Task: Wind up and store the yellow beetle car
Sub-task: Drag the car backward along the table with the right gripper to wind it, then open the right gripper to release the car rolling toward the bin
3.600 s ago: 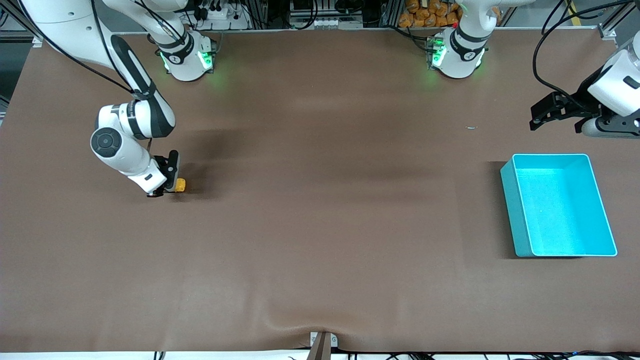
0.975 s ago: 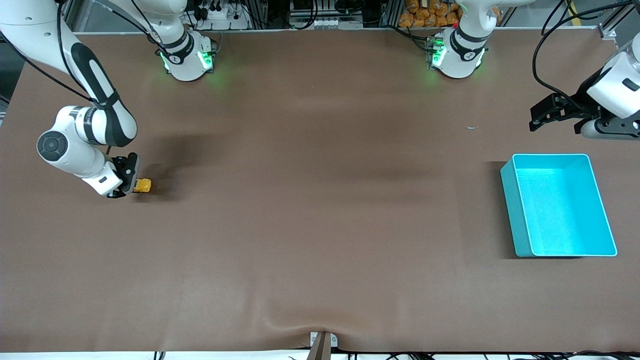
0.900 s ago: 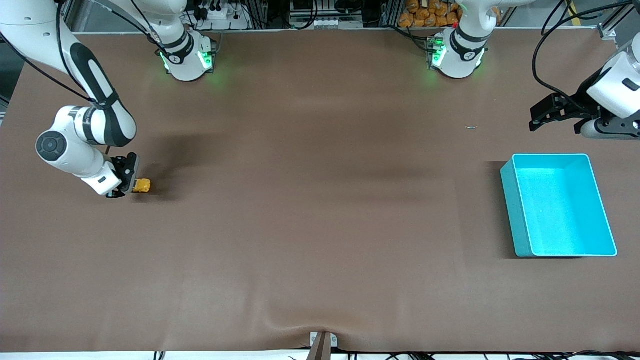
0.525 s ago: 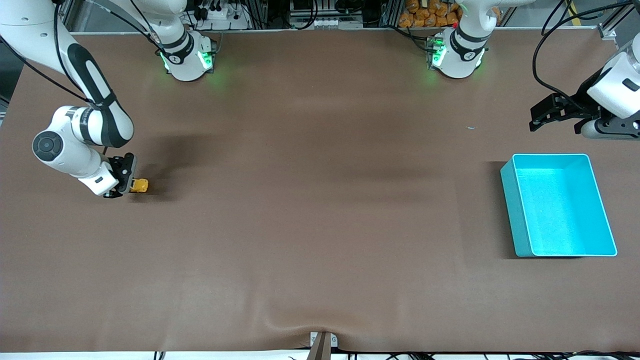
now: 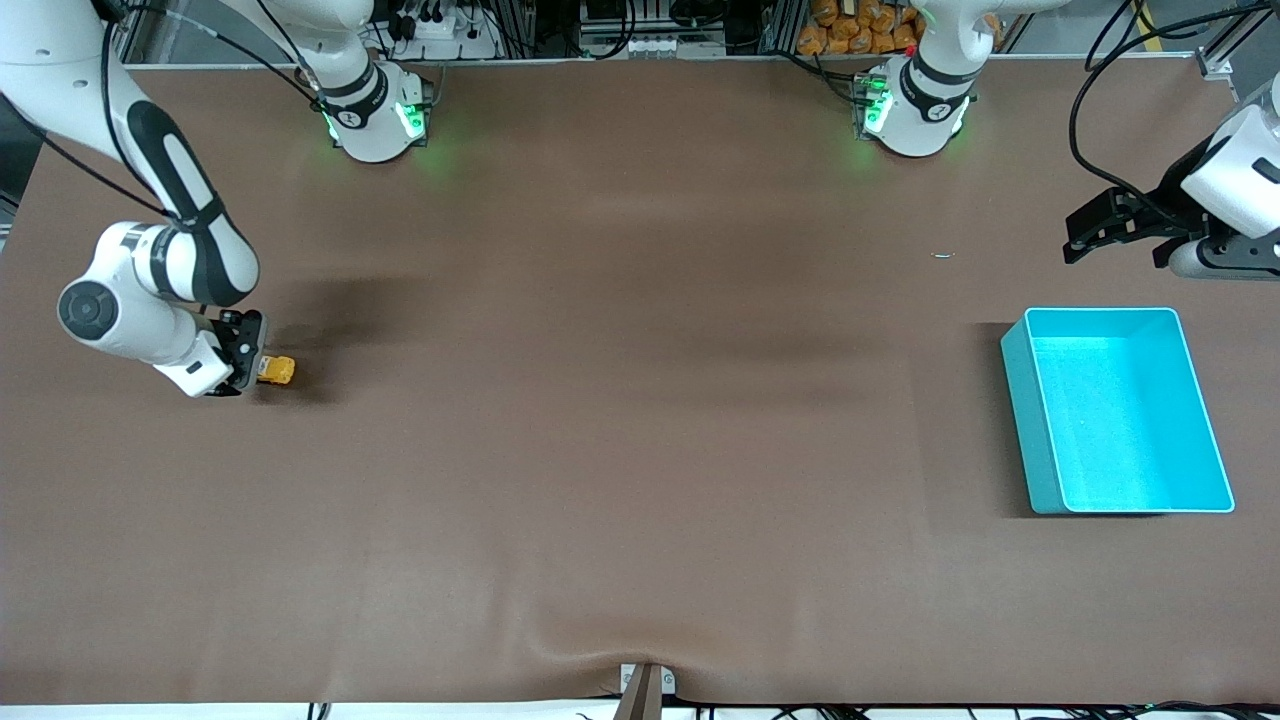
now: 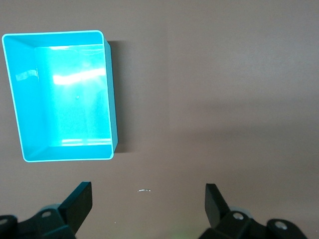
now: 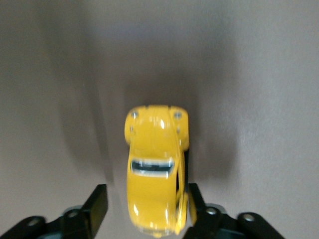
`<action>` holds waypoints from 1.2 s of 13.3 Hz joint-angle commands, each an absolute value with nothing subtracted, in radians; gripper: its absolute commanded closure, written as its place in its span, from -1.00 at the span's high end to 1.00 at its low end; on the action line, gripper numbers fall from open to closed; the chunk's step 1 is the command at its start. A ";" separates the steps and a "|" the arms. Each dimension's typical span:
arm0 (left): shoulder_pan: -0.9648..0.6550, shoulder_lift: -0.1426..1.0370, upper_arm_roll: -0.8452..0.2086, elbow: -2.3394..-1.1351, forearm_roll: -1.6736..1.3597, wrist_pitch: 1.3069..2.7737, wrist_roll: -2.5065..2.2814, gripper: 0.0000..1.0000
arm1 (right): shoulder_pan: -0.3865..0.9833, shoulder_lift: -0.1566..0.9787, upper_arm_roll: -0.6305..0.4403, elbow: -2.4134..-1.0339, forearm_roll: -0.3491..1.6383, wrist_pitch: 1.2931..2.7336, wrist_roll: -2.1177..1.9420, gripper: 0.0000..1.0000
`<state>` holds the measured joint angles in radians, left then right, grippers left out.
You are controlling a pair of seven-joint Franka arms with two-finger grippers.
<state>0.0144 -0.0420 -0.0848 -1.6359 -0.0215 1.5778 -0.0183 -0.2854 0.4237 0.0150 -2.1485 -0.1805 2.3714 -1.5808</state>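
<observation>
The yellow beetle car stands on its wheels on the brown table near the right arm's end. In the right wrist view the car sits between the fingers of my right gripper. That gripper is open: a gap shows between one finger and the car's side, and the other finger lies close along the car. In the front view the right gripper is low at the table beside the car. My left gripper waits open and empty over the table at the left arm's end.
A turquoise bin stands empty near the left arm's end, nearer to the front camera than the left gripper; its rim also shows in the left wrist view. A tiny pale scrap lies on the table beside it.
The right gripper has opened off the yellow beetle car, which stays on the table. Before that it drew the car toward the right arm's end. The left arm has barely moved.
</observation>
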 commanded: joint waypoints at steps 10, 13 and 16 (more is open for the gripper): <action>0.023 -0.038 -0.086 -1.629 -0.035 1.572 0.002 1.00 | -0.302 0.445 0.028 -1.891 -0.112 2.048 -1.631 1.00; 0.023 -0.038 -0.086 -1.629 -0.035 1.572 0.002 1.00 | -0.304 0.442 0.029 -1.890 -0.091 2.048 -1.631 1.00; 0.023 -0.038 -0.086 -1.629 -0.035 1.572 0.002 1.00 | -0.305 0.439 0.029 -1.887 -0.075 2.048 -1.632 1.00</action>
<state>0.0146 -0.0387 -0.0847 -1.6360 -0.0215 1.5778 -0.0183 -0.2871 0.4313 0.0177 -1.9099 -0.0964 2.0641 -1.6054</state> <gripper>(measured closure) 0.000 0.000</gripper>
